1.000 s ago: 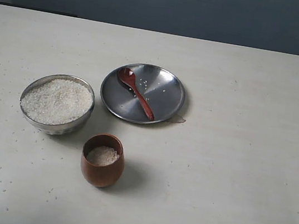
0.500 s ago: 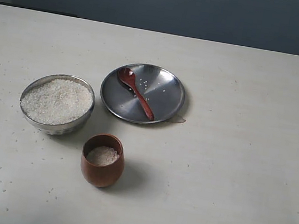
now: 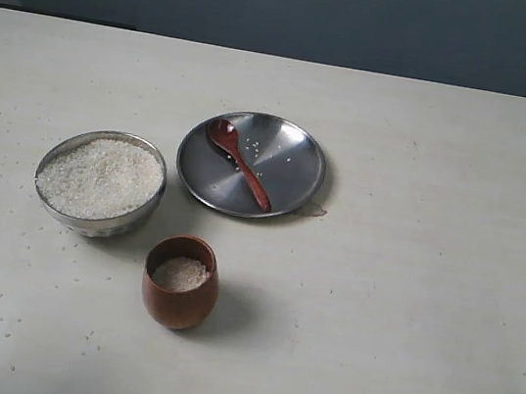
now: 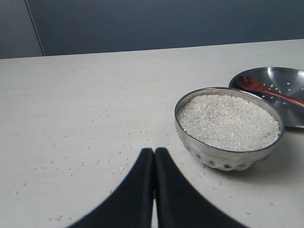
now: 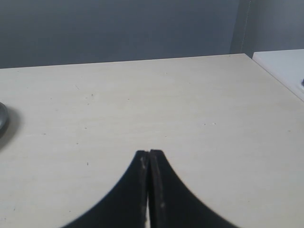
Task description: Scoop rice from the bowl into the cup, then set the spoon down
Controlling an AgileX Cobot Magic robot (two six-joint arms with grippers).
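Note:
The steel bowl (image 3: 100,182) heaped with white rice (image 3: 100,176) stands left of centre; the left wrist view shows the same bowl (image 4: 229,128) and rice (image 4: 228,121). In front of it stands the wooden cup (image 3: 180,282), holding some rice (image 3: 180,272). The dark wooden spoon (image 3: 239,163) lies in the flat steel plate (image 3: 289,156), also seen as spoon (image 4: 266,90) in plate (image 4: 285,78). Neither gripper appears in the exterior view. My left gripper (image 4: 154,151) is shut and empty, short of the bowl. My right gripper (image 5: 149,153) is shut and empty over bare table.
Loose rice grains (image 4: 102,142) are scattered on the table (image 3: 405,307) around the bowl, and a few lie in the plate. The plate's edge (image 5: 2,119) shows in the right wrist view. A white object (image 5: 285,64) sits beyond the table's edge there.

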